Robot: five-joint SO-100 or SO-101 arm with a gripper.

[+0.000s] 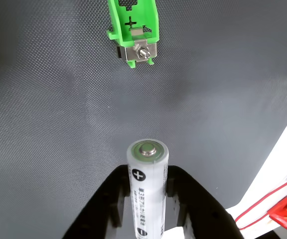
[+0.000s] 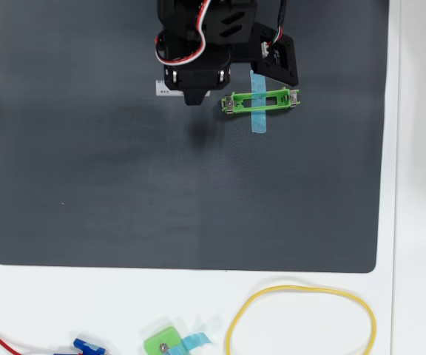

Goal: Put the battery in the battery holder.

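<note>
Overhead, the arm hides nearly all of the gripper [image 2: 195,95] and battery [image 2: 161,88]; only white battery ends poke out, more on the left. In the wrist view, black fingers [image 1: 179,199] clamp the battery, a white-silver cylinder marked "+", its small print unreadable. Ahead on the dark mat [image 1: 44,124] lies the green battery holder [image 1: 133,27], cut off at top, "+" moulded inside.

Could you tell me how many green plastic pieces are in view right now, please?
2: the long battery holder taped to the dark mat just right of the gripper in the overhead view, and a small squarish piece at the bottom edge.
</note>
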